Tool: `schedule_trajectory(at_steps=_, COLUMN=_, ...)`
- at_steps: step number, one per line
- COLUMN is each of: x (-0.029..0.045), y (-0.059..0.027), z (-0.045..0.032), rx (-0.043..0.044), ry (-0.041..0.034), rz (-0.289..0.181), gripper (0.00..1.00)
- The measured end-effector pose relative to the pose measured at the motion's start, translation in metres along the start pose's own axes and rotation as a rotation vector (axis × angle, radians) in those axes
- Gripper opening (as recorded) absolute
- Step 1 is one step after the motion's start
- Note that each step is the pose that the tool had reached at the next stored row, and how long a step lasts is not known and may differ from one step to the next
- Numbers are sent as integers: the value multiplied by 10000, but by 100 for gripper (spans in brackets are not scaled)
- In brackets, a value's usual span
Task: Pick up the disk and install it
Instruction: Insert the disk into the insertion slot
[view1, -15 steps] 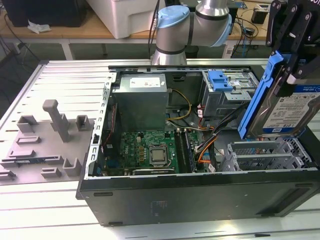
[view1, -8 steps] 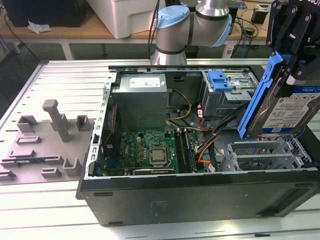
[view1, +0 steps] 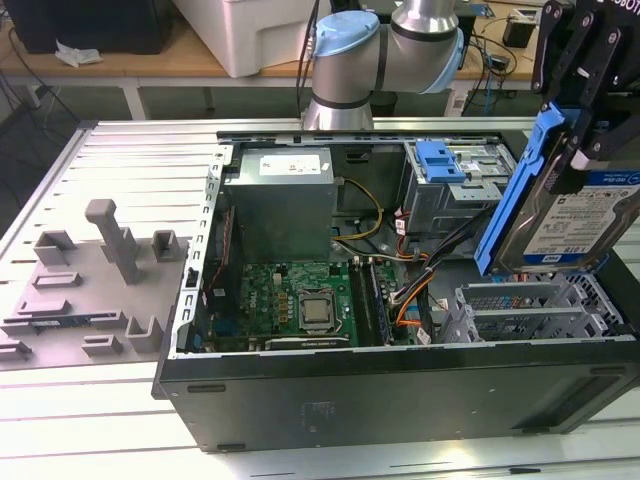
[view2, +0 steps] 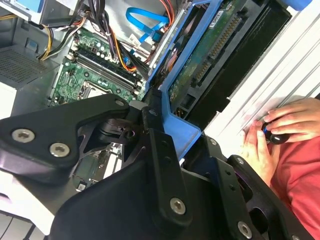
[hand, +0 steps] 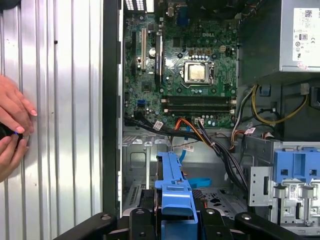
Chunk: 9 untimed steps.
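Note:
In the exterior view the disk (view1: 568, 228), a silver hard drive with a blue-and-white label and a blue carrier rail, hangs on edge above the right end of the open computer case (view1: 400, 395). My gripper (view1: 580, 135) comes down from the top right and is shut on the disk's upper edge. The second wrist view shows the disk's green circuit side (view2: 202, 62) between black fingers (view2: 160, 145). The disk's blue rail (hand: 173, 186) in the first wrist view points over a silver bay (hand: 140, 160) inside the case.
Inside the case lie the motherboard (view1: 300, 300), a grey power supply box (view1: 278, 205), cable bundles (view1: 415, 285) and a blue latch on a drive cage (view1: 440, 162). A grey fixture plate (view1: 95, 265) sits at the exterior view's left. A person's hands (hand: 12, 125) rest beside the case.

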<state>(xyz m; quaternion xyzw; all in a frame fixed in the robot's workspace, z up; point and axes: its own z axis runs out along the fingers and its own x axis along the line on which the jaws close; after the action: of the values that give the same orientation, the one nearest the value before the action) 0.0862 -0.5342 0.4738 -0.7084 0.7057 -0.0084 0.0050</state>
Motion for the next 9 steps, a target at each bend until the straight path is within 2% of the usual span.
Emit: schedule_trajectory(at_steps=9, x=-1, y=30, z=25, rx=11, ry=2, rz=-1, gripper=37)
